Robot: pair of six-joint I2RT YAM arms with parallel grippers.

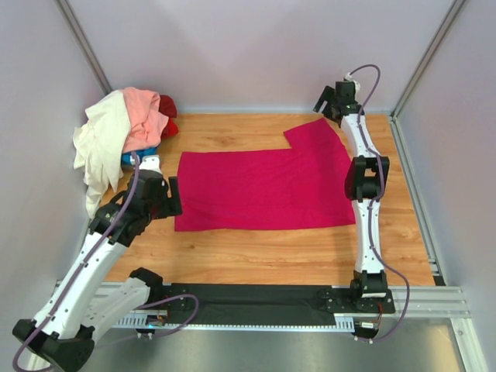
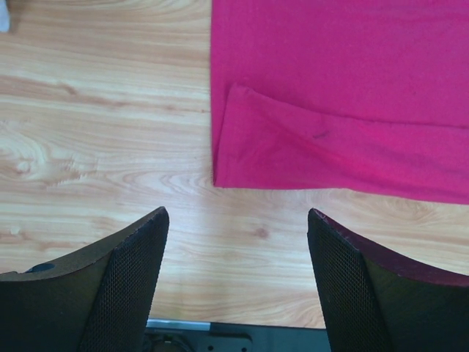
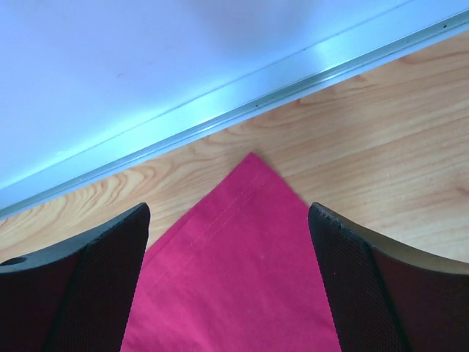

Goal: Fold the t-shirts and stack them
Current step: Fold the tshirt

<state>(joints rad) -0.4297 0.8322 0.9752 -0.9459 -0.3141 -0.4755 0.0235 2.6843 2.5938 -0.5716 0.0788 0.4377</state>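
A large magenta-pink t-shirt (image 1: 267, 186) lies flat in the middle of the wooden table, one sleeve sticking out toward the back right. My left gripper (image 1: 173, 198) is open and empty, hovering just off the shirt's near-left corner (image 2: 220, 180), which has a small folded-over flap. My right gripper (image 1: 326, 107) is open and empty above the sleeve's far corner (image 3: 253, 165), which lies between its fingers. A heap of other t-shirts sits at the back left: cream-white (image 1: 101, 143), salmon pink (image 1: 145, 116), red (image 1: 168, 116) and a bit of blue (image 1: 130, 160).
The back wall's metal rail (image 3: 242, 103) runs just beyond the sleeve corner. The left wall stands beside the shirt heap. A black base plate (image 1: 256, 298) spans the near edge between the arm bases.
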